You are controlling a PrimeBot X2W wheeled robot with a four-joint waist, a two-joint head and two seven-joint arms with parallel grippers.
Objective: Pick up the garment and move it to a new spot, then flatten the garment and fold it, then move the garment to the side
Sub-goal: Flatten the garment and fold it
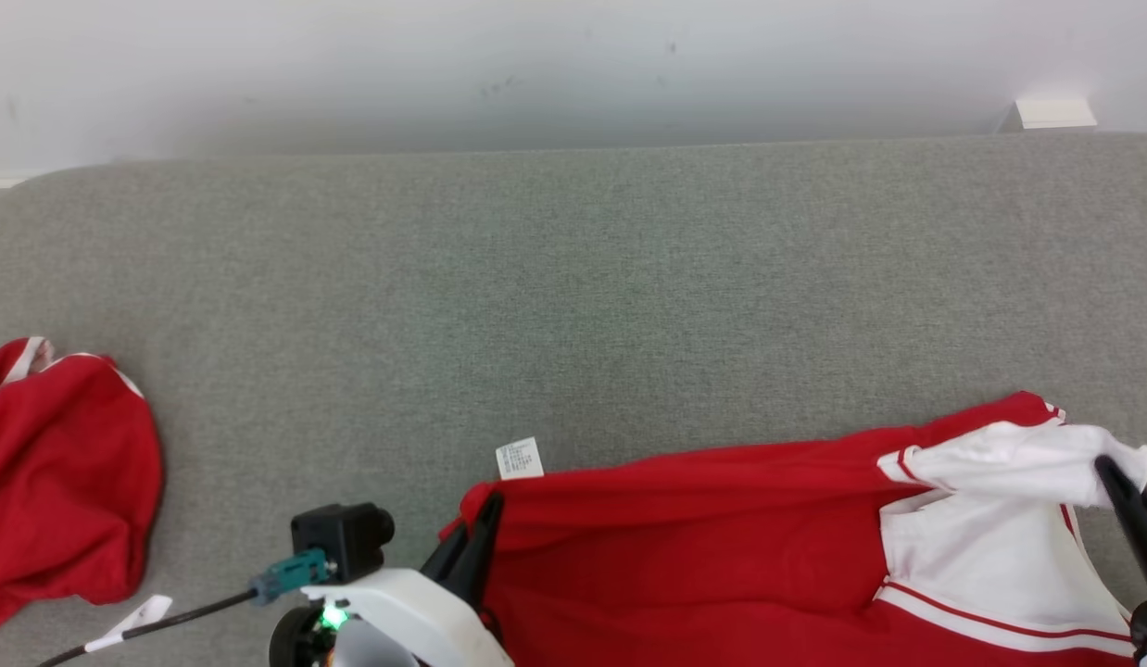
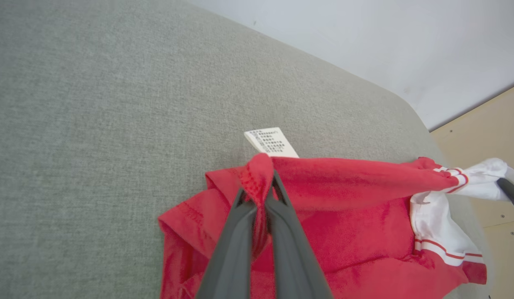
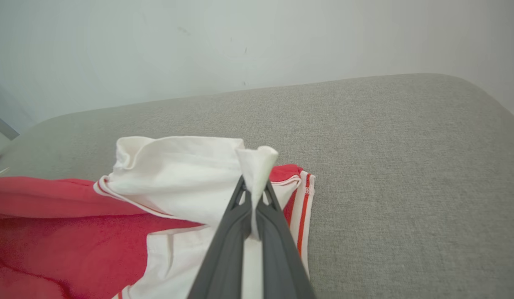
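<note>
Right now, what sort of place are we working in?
Probably a plain indoor room, perhaps a lab or home setup: a grey upholstered surface with the garment on it, a bare white wall behind it, and what looks like pale wood floor past its end.

soft, even, bright light falls across the grey cushion (image 1: 573,278), whose weave is crisp in the head view. the garment (image 1: 722,556) on it reads saturated red. a faint shadow bands the wall (image 1: 573,56) just behind the cushion's far edge. in both wrist views the cushion's edge bows, and the dark fingers (image 2: 236,249) nearest the lens blur.
</note>
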